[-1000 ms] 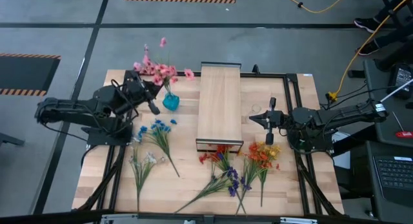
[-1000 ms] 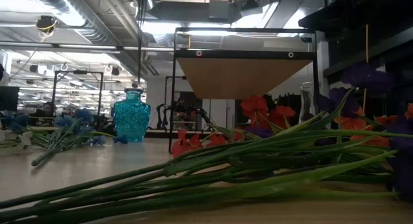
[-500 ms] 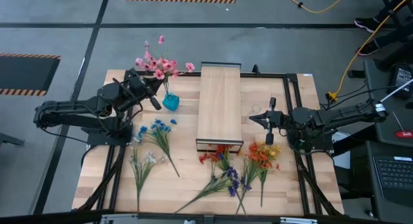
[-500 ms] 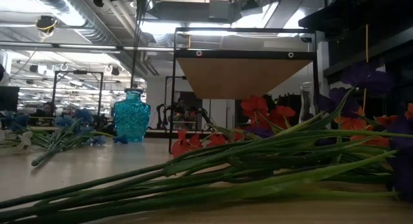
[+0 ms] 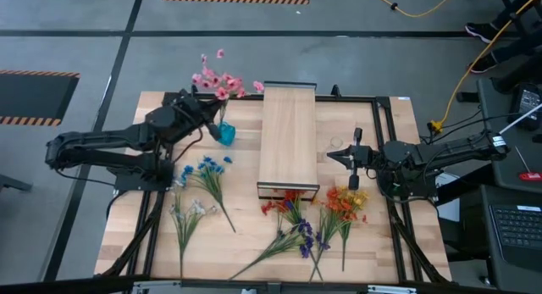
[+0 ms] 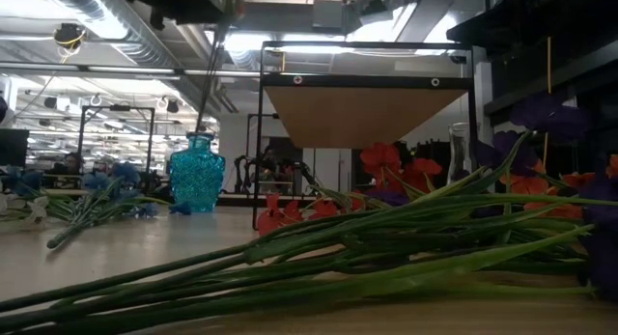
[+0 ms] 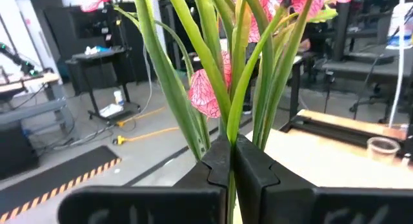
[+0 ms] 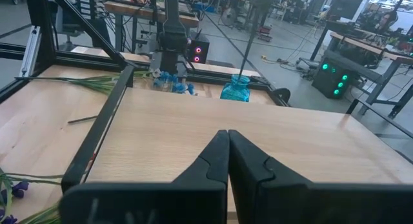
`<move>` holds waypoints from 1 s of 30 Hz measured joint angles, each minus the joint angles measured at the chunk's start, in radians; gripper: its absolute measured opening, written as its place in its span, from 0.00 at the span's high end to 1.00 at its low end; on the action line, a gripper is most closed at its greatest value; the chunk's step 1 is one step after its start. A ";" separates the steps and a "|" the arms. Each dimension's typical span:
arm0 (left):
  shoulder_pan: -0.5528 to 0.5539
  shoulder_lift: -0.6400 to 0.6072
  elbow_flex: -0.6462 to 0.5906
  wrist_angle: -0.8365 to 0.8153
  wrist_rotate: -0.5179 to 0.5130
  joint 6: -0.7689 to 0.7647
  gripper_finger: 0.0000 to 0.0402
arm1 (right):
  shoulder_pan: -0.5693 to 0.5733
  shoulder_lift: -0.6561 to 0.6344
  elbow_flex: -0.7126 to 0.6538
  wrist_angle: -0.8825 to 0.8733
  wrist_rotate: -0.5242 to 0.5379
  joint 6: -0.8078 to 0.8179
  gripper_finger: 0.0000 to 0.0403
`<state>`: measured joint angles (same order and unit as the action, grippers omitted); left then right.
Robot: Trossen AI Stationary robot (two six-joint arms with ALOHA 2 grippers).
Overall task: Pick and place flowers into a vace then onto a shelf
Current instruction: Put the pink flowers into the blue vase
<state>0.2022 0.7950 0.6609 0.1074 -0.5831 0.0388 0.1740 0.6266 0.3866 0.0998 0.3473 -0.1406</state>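
- Pink flowers [image 5: 222, 82] are held by the left arm's fingers [image 7: 231, 161], which are clamped tight on the green stems.
- Up above the blue glass vase [image 5: 225, 134] is where the pink bunch sits, with its stems reaching down to the vase's mouth in the right wrist view.
- That vase stands on the wooden counter [image 5: 389, 222], just beside the left long edge of the shelf [image 5: 288, 137].
- Light wood makes the top of the shelf, and it sits on a thin black frame in the middle of the counter.
- Blue flowers [image 5: 206, 169] lie on the counter in front of the vase, near the left arm.
- White flowers [image 5: 188, 213] lie just beside the blue ones, closer to the front edge.
- Red flowers [image 5: 284, 206] lie at the front end of the shelf.
- Purple flowers [image 5: 303, 239] lie in front of the red ones.
- Orange and yellow flowers [image 5: 345, 201] lie next to the red ones, on the right.
- On the right side of the shelf waits the right arm, with its fingers [image 8: 227, 161] pressed together and holding nothing.
- A small clear cup [image 5: 336, 144] stands between the shelf and the right arm.
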 joint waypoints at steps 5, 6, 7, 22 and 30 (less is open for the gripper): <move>0.016 0.067 0.000 0.000 -0.034 -0.035 0.99 | 0.000 0.000 0.000 0.000 0.000 -0.003 0.98; 0.016 0.078 0.000 0.001 -0.050 -0.043 0.99 | 0.000 0.000 0.000 0.000 0.000 -0.003 0.98; 0.016 0.087 0.000 0.001 -0.068 -0.050 0.99 | 0.000 0.000 0.000 0.000 0.000 -0.003 0.98; 0.015 0.155 -0.002 0.063 -0.105 -0.071 0.99 | 0.000 0.000 0.000 -0.009 0.000 -0.022 0.98; 0.002 0.106 -0.249 0.515 -0.072 0.028 0.99 | 0.000 0.000 0.000 -0.022 0.000 -0.021 0.98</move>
<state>0.2042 0.9009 0.4119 0.6219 -0.6553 0.0672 0.1740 0.6262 0.3866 0.0775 0.3476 -0.1616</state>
